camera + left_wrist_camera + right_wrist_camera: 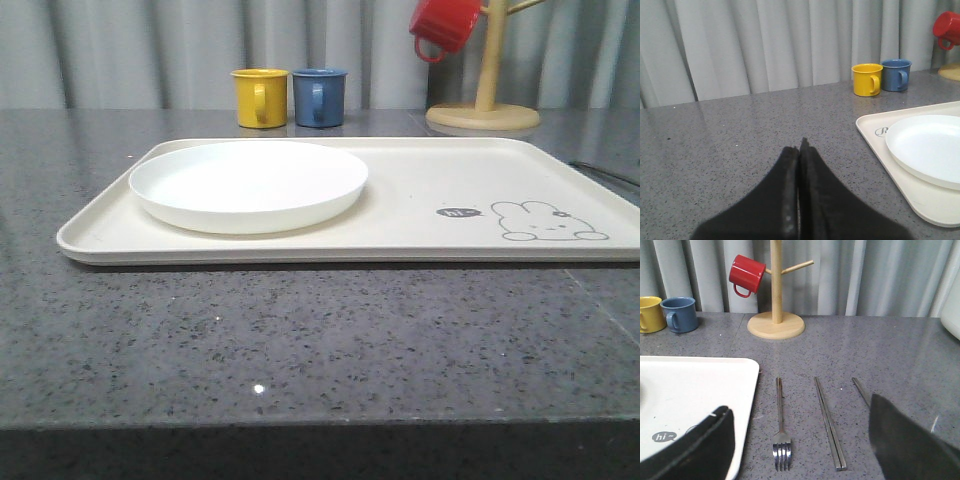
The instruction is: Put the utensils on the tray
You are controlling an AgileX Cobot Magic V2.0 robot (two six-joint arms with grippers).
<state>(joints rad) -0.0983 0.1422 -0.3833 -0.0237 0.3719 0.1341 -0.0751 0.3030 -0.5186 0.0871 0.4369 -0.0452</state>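
Observation:
The cream tray (420, 180) with a line-drawn rabbit lies on the grey table, and a round white plate (248, 183) rests on its left half. In the right wrist view a silver fork (781, 429), a pair of metal chopsticks (829, 423) and the handle of a spoon (860, 391) lie side by side on the table beside the tray's edge (742, 390). My right gripper (799, 440) hangs wide open above the fork and chopsticks, holding nothing. My left gripper (799, 152) is shut and empty above bare table, left of the tray (880, 145) and plate (927, 147).
A yellow mug (260, 97) and a blue mug (319, 96) stand behind the tray. A wooden mug tree (485, 100) at the back right carries a red mug (444, 25). Grey curtains close off the back. The spoon's bowl is hidden behind my right finger (910, 440).

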